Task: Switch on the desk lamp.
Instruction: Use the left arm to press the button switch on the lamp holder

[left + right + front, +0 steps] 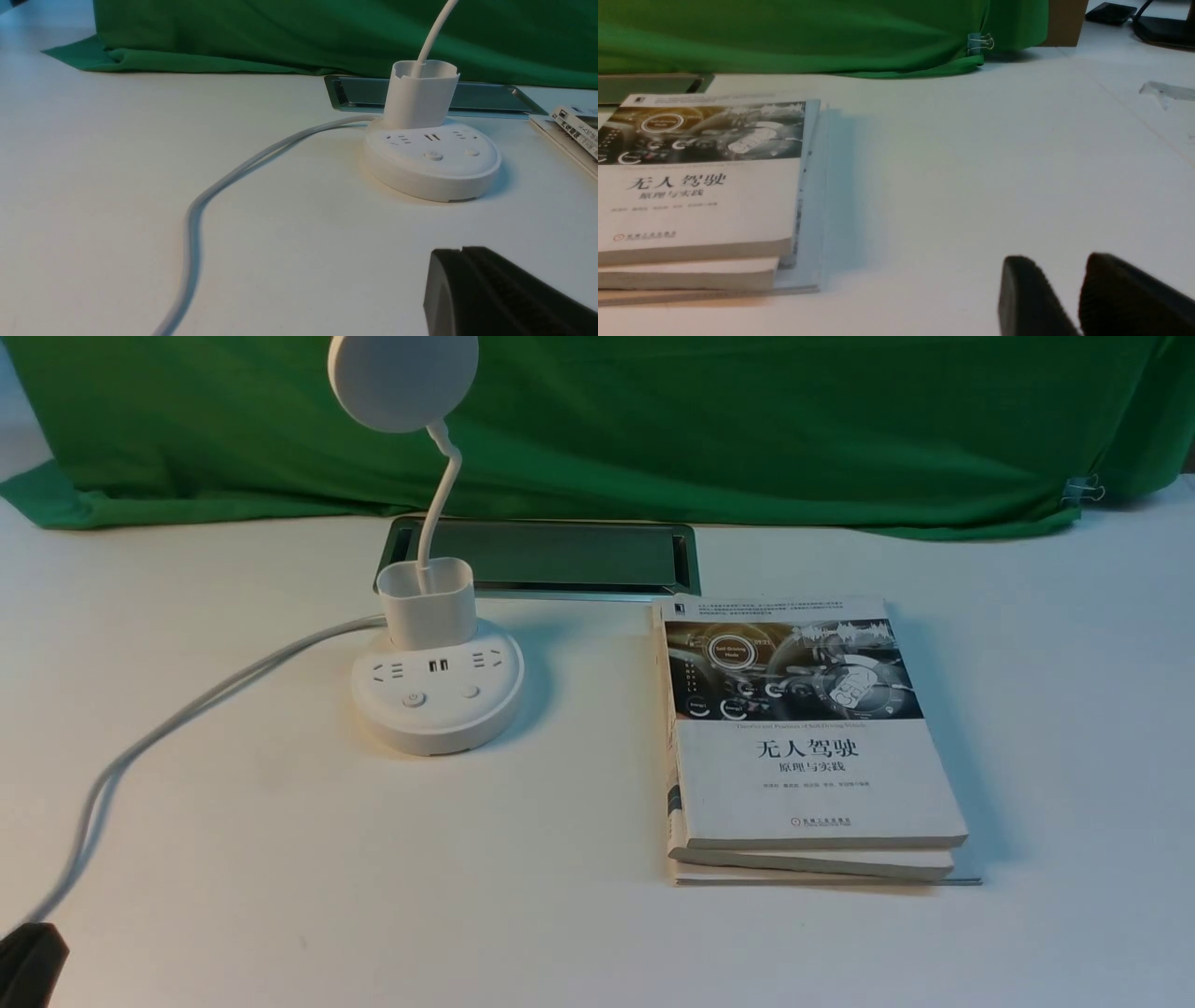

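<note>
1. Front view: the desk lamp (431,607) stands upright to the left of the book (803,747), apart from it, and its round head (403,378) looks unlit. There are 2 buttons on the near part of its base (439,723). The ringed button (414,699) is farther from the book and the plain button (470,692) is nearer to it. The left gripper (28,959) shows only as a dark corner, much farther from the book than the lamp is. The right gripper is out of this view.
2. Left wrist view: the left gripper (462,254) has its fingers pressed together and holds nothing, which makes 1 blunt tip for pushing. The base (432,177) lies ahead with the book (574,126) beyond it. I judge the ringed button (433,156) the likelier switch, though its mark is too small to read. The tip should pass clear of the cord (261,158) and press straight down, gently, so the base does not slide toward the book.
3. Right wrist view: the right gripper (1071,275) sits on the side of the book (700,186) away from the lamp, fingers slightly apart and empty. The lamp is not visible here, so this arm is best kept idle.
</note>
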Robot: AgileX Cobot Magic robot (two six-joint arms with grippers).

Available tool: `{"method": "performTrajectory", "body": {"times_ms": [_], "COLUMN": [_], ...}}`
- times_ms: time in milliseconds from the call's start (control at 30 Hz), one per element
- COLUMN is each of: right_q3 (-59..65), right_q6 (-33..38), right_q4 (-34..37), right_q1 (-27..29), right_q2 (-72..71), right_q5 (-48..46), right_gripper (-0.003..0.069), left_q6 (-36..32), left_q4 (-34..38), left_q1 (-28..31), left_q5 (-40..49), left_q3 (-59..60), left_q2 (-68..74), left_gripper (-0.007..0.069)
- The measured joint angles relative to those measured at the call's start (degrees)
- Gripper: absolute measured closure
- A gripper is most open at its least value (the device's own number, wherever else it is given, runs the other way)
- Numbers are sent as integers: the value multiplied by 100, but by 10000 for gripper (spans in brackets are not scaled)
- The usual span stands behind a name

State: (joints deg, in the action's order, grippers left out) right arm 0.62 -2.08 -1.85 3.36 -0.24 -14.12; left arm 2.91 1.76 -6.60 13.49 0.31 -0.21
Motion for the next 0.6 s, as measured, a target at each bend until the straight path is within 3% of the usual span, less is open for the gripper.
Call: {"method": "performTrajectory", "body": {"times_ms": [300,400,600], "right_q3": [0,0,0], "right_q6": [0,0,0], "right_q4": [0,0,0], "right_q1": [0,0,0], "right_q2": [0,0,0], "right_q5": [-5,-5,-5], "right_gripper": [418,418,418], "left_q6": [0,0,0], "left_q4": [-176,-176,-629], "left_q1": [0,0,0], "left_q5": [-160,-874,-3497], "left_q3": [0,0,0], "left_q2": [0,0,0], "left_gripper": [603,603,603]}}
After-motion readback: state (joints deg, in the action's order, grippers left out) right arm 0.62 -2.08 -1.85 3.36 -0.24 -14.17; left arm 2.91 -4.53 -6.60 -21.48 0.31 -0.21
